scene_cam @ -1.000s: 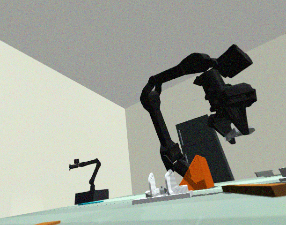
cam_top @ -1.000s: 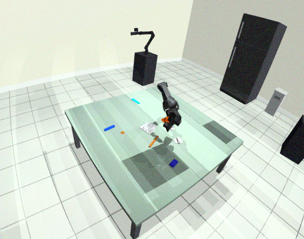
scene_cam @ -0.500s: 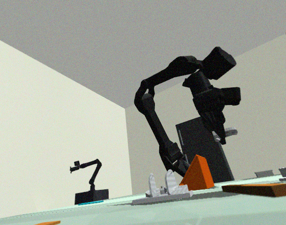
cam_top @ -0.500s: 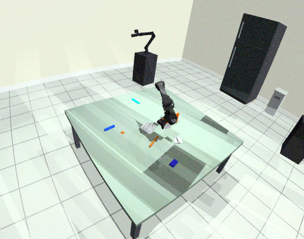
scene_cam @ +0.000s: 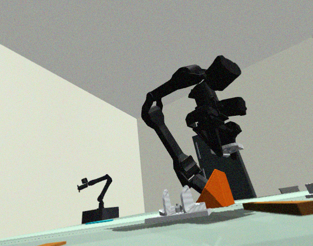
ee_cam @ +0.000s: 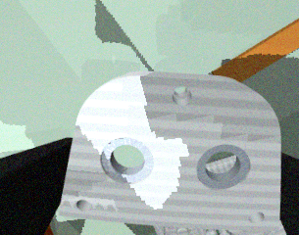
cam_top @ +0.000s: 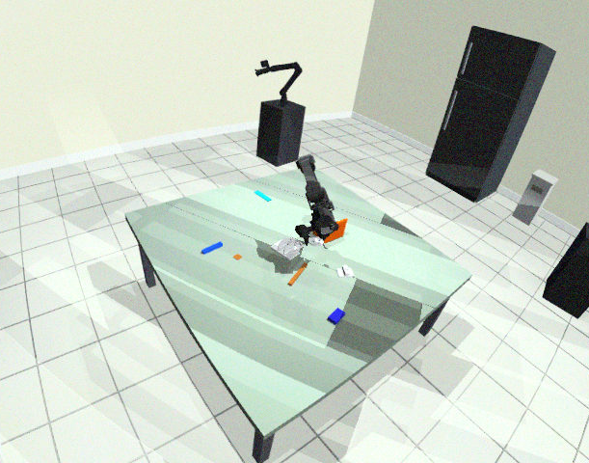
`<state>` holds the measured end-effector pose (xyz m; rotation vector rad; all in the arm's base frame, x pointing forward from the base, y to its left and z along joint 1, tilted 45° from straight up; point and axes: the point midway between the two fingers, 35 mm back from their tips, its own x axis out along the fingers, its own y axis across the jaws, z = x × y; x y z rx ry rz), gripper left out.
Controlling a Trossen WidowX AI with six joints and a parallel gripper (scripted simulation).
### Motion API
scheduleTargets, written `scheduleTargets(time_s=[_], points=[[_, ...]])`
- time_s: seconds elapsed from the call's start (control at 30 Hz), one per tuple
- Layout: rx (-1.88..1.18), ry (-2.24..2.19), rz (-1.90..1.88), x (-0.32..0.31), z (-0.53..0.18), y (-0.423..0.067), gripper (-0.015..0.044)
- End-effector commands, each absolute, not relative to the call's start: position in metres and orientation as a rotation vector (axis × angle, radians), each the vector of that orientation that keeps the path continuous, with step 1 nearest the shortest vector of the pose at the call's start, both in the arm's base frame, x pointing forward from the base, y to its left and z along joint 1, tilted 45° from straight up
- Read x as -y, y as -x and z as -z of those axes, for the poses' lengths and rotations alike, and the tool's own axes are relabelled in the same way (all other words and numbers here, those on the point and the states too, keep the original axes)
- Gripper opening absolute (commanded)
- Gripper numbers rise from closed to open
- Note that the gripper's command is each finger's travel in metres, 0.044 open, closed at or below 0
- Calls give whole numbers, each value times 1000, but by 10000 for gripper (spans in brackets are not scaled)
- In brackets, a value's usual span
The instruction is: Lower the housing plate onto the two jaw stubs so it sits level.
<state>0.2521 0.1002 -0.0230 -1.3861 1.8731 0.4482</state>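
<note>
My housing plate [cam_top: 315,241] [scene_cam: 232,148] [ee_cam: 164,117] is pale grey, banded with fine stripes.
A jagged white patch crosses it, and both its big holes wear darker grey rings; my gripper [cam_top: 314,241] [scene_cam: 225,155] [ee_cam: 172,156] is black, the wedge [cam_top: 336,231] [scene_cam: 217,189] bright orange, the tabletop [cam_top: 225,318] [scene_cam: 177,232] [ee_cam: 36,59] mint green with darker grey-green patches.
</note>
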Motion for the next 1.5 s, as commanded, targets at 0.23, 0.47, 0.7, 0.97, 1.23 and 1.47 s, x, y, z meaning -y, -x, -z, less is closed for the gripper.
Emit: scheduleTargets(time_s=[0.23, 0.47, 0.7, 0.97, 1.23, 1.47], points=[[-1853, 1242, -229, -80, 4, -254, 351], [-1838, 1150, -97, -67, -6, -254, 351], [-1817, 1057, 32, -54, -16, -253, 351], [-1785, 950, 176, -39, -26, -250, 351], [-1745, 842, 317, -25, -36, -246, 351], [-1705, 747, 438, -12, -44, -242, 351]])
